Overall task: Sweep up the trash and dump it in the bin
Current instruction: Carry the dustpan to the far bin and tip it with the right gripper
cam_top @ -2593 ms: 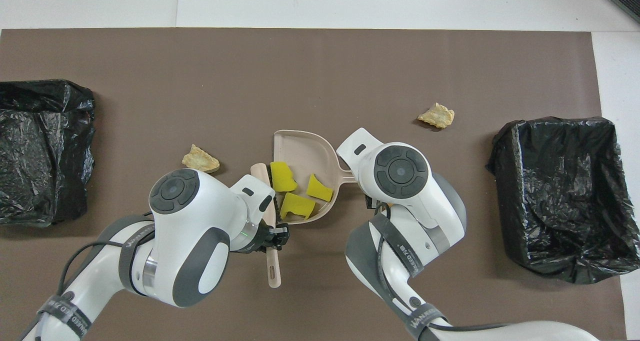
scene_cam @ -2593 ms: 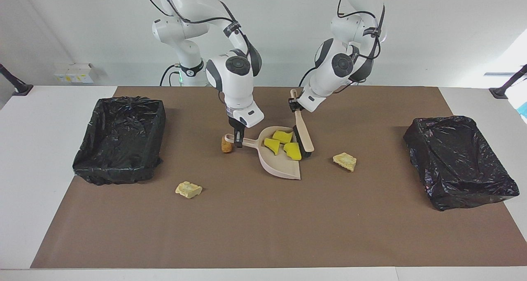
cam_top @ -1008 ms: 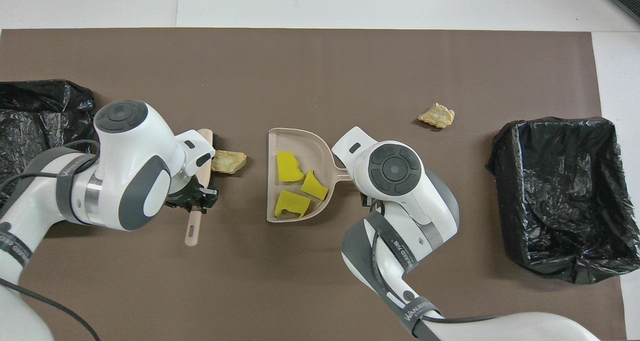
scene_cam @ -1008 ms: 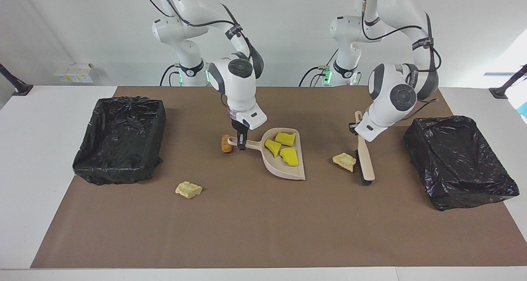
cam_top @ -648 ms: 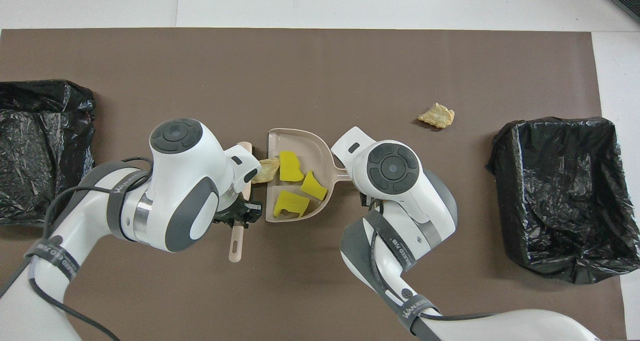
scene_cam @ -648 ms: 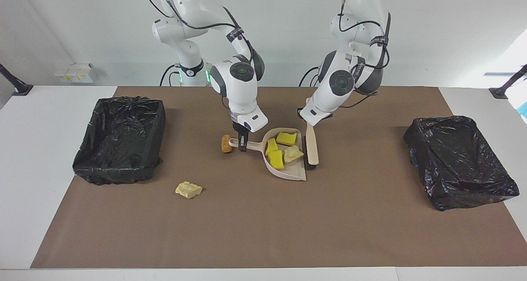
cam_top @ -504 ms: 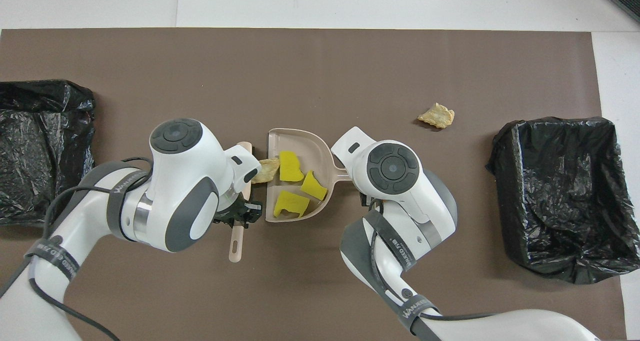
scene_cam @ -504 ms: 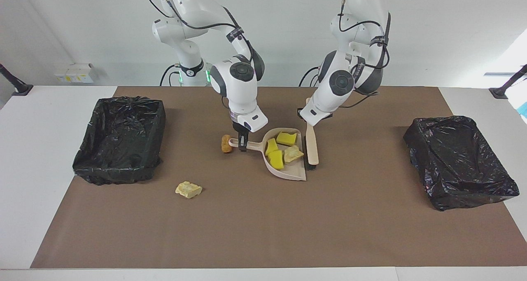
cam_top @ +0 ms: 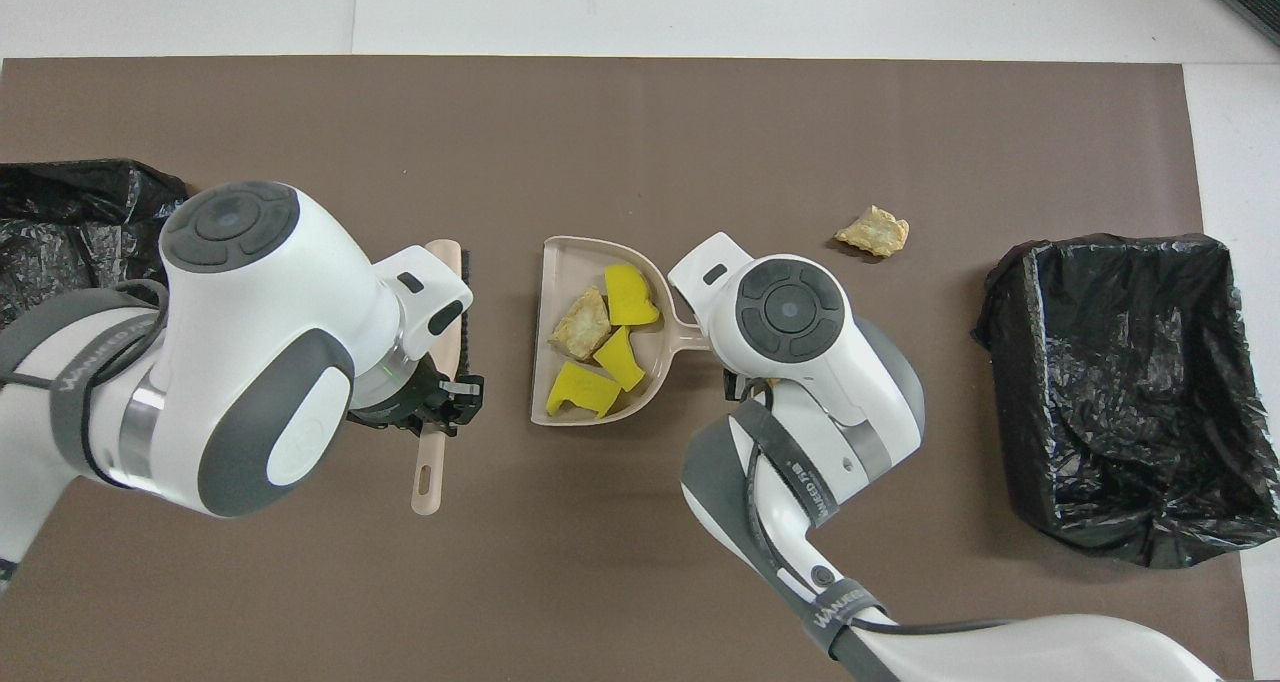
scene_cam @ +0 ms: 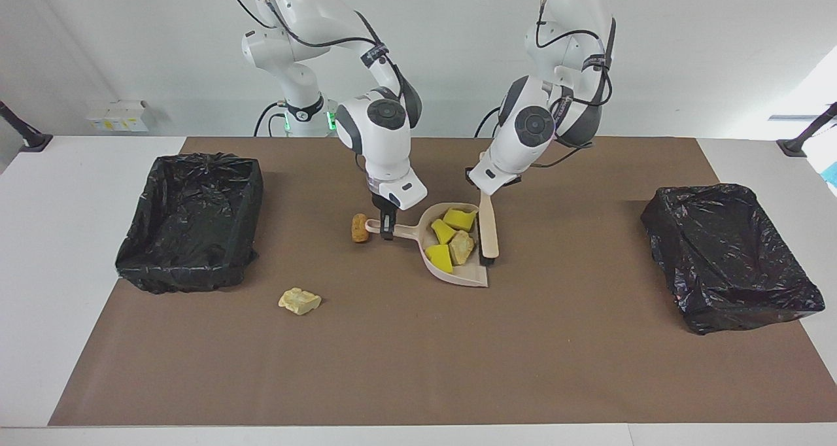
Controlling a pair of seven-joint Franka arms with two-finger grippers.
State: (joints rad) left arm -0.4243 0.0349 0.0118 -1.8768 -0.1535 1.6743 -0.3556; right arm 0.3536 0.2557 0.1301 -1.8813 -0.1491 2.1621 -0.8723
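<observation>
A white table (scene_cam: 59,269) carries a wide brown mat (scene_cam: 418,367) that covers most of its top. 2 box-shaped bins lined with crinkled black plastic sit on it, 1 bin at the right arm's end (scene_cam: 248,210) (cam_top: 1010,362) and 1 bin at the left arm's end (scene_cam: 739,308) (cam_top: 60,192).

Between them, in the middle of the mat, the beige plastic dustpan (scene_cam: 467,273) (cam_top: 560,262) lies flat. The right gripper (scene_cam: 387,227) has its jaws clamped on the pan's handle. The left gripper (scene_cam: 482,188) (cam_top: 440,402) is clamped on the handle of a beige hand brush with black bristles (scene_cam: 488,230) (cam_top: 445,362), which hangs beside the pan's open edge on the left arm's side. I cannot tell whether the bristles touch the mat.

In the pan sit 4 pieces of trash: 3 bright yellow sponge chunks (scene_cam: 460,219) (cam_top: 630,295) and 1 pale bread-like lump (scene_cam: 462,246) (cam_top: 582,324).

An orange-brown lump (scene_cam: 359,227) stands on the mat just beside the tip of the pan's handle, toward the right arm's end. A pale yellow lump (scene_cam: 299,300) (cam_top: 873,230) lies alone, farther from the robots than the pan, near the bin at the right arm's end.
</observation>
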